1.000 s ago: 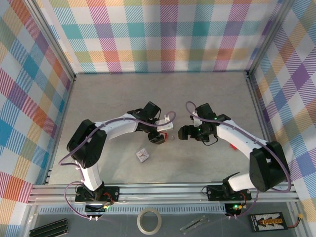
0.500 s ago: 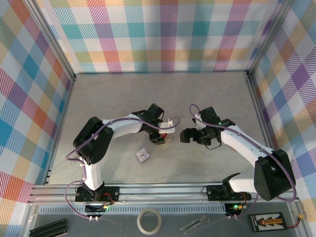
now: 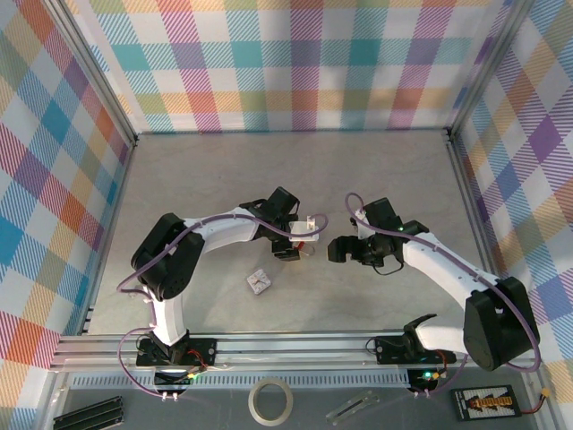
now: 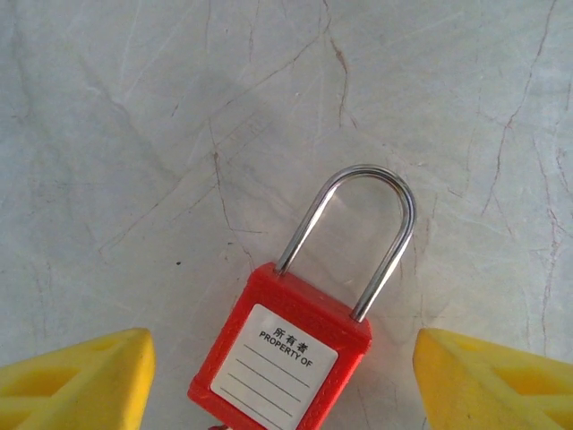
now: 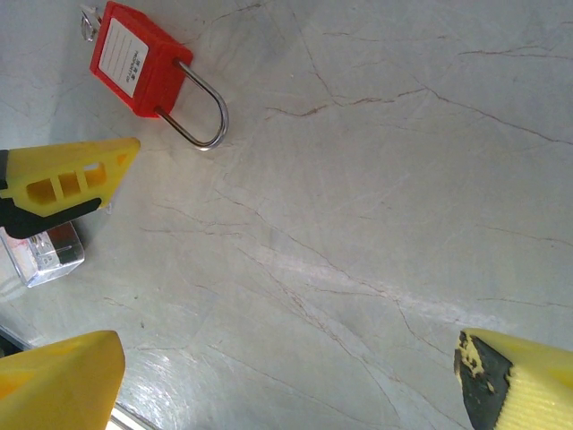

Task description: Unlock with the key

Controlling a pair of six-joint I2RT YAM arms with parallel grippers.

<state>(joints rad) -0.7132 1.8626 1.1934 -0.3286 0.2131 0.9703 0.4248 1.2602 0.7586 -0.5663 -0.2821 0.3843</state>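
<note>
A red padlock with a white label and a steel shackle lies flat on the grey table. My left gripper is open, with a yellow finger on each side of the lock body and a gap on both sides. From above, the left gripper hovers over the padlock. In the right wrist view the padlock lies at the top left, with a bit of metal at its base that may be the key. My right gripper is open over bare table, to the right of the lock.
A small white and pink item lies on the table nearer the arm bases; I cannot tell what it is. Plaid walls enclose the table on three sides. A metal rail runs along the near edge.
The left gripper's jaws have widened around the padlock. The right gripper has drifted a little toward the near edge.
</note>
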